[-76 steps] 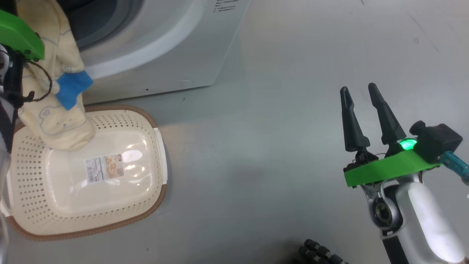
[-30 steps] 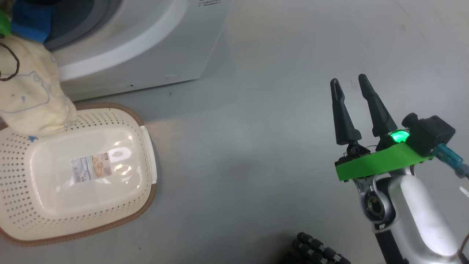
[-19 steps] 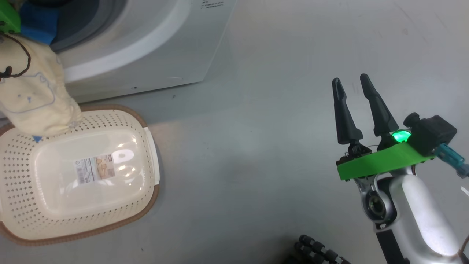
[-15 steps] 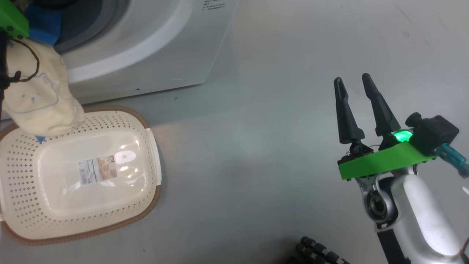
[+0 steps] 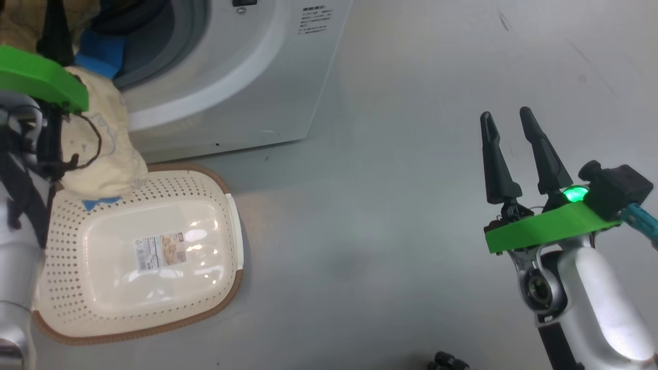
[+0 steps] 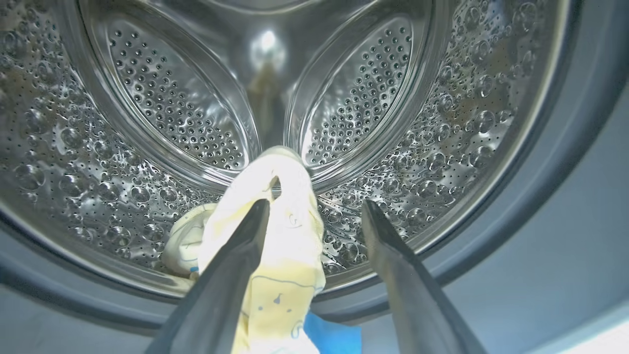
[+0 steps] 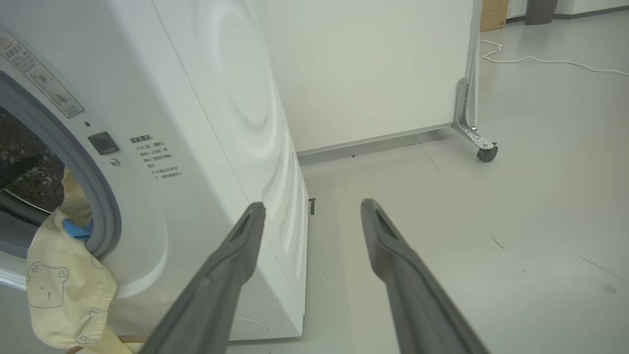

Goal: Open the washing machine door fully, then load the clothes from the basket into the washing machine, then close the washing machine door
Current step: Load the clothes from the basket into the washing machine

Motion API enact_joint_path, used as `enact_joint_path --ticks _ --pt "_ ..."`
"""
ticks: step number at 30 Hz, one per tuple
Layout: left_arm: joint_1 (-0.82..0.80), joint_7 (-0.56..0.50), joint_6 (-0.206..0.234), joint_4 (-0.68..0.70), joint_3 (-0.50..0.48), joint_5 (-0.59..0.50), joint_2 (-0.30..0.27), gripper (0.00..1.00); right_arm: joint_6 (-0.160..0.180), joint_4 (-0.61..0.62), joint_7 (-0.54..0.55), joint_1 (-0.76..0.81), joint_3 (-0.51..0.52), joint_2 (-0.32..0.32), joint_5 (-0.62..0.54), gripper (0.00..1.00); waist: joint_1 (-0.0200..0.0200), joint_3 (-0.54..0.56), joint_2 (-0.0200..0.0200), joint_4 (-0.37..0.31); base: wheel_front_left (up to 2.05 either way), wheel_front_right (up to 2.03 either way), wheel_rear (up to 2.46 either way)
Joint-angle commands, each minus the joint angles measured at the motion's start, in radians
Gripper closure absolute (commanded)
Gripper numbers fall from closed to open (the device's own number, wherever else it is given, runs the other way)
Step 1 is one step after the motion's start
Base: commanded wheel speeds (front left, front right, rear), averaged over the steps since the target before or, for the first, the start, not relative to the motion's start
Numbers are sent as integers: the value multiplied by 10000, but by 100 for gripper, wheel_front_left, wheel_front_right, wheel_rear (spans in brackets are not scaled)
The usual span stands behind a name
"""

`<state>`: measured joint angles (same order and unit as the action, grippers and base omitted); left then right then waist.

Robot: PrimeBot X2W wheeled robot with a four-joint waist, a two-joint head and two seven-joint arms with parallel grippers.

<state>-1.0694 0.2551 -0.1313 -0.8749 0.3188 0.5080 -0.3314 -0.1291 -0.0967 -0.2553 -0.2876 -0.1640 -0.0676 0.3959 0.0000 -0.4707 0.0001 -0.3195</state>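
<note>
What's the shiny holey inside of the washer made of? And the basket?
The drum looks like polished steel: mirror-bright, full of punched holes. The basket looks like glossy cream plastic: light glints on its bottom.

The left gripper (image 6: 315, 204), fingers spread, points into the steel drum (image 6: 172, 108); a cream-yellow garment (image 6: 282, 246) drapes over the rim.

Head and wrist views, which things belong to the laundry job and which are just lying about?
Job: washing machine, cream garment hanging from its opening, basket, left tool.
Lying about: wheeled white panel, white floor cable.
</note>
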Motion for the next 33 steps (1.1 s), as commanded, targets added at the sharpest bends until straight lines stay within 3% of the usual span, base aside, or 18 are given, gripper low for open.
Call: enact_joint_path --ticks 1,11,33 --pt "148 65 6 552 -456 -160 -271 0 -16 256 -65 248 -107 -230 -32 0 0 258 -1 153 0 0 0" --pt "2365 66 6 2072 -1346 -802 354 0 -16 167 -65 683 -32 -717 -49 0 0 1154 -1 665 0 0 0" --pt "6147 66 6 4379 -2507 -1482 939 0 -16 210 -65 1691 477 -1270 -60 0 0 2263 -1 1832 0 0 0"
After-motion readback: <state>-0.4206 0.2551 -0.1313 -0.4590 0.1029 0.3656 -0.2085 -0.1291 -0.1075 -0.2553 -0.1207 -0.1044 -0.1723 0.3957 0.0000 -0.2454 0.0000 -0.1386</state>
